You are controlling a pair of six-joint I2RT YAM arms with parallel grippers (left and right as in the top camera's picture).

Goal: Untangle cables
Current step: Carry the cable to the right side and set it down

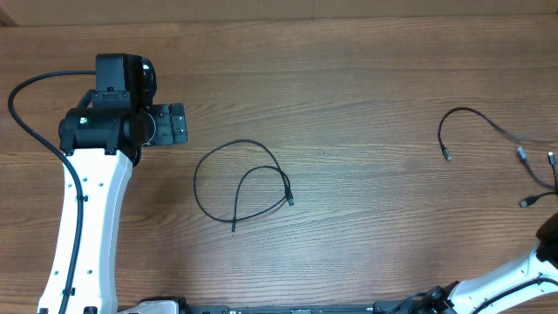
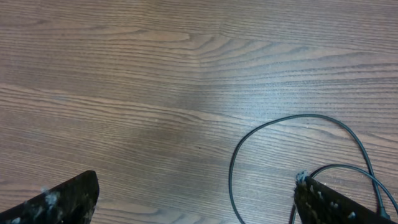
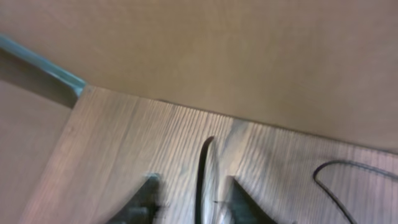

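Note:
One thin black cable (image 1: 246,141) lies in a loose loop at the table's middle, its plug (image 1: 289,201) at the right. Several more cables (image 1: 472,111) lie spread at the right edge. My left gripper (image 1: 179,124) hovers open, left of the loop and apart from it. In the left wrist view its fingers (image 2: 68,199) stand wide apart, the loop (image 2: 292,117) ahead on the right. In the blurred right wrist view, my right gripper (image 3: 191,180) has its jaws parted. A cable (image 3: 201,165) runs between them, and neither finger grips it.
Only the right arm's white link (image 1: 523,266) shows at the bottom right of the overhead view. The table's far edge and a blue strip (image 3: 43,65) appear in the right wrist view, with another cable curve (image 3: 328,179) at its right.

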